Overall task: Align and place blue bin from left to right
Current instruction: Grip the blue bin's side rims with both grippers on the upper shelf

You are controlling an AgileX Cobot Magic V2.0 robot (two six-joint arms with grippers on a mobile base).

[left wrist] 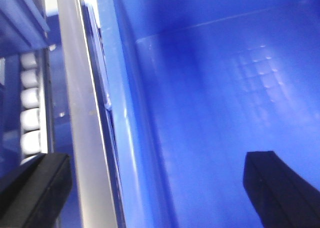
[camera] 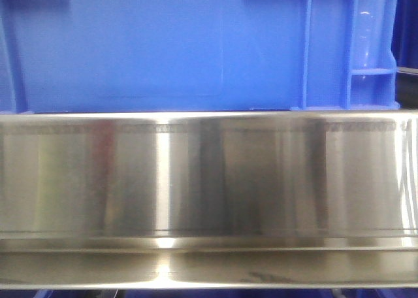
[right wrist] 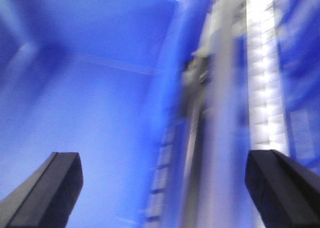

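The blue bin (camera: 157,46) fills the top of the front view, its flat wall resting behind a steel rail, with ladder-like ribs near its right corner. In the left wrist view my left gripper (left wrist: 157,183) is open, straddling the bin's wall (left wrist: 117,138): one finger (left wrist: 32,188) outside by the rail, the other finger (left wrist: 280,188) inside the bin. In the blurred right wrist view my right gripper (right wrist: 162,188) is open too, one finger (right wrist: 47,193) inside the bin (right wrist: 90,103), the other finger (right wrist: 282,188) outside over the rail.
A polished steel rail (camera: 209,187) spans the front view below the bin. A steel strip (left wrist: 85,138) runs beside the bin wall, with white rollers (left wrist: 30,113) further left. A bright roller track (right wrist: 265,88) lies right of the bin in the right wrist view.
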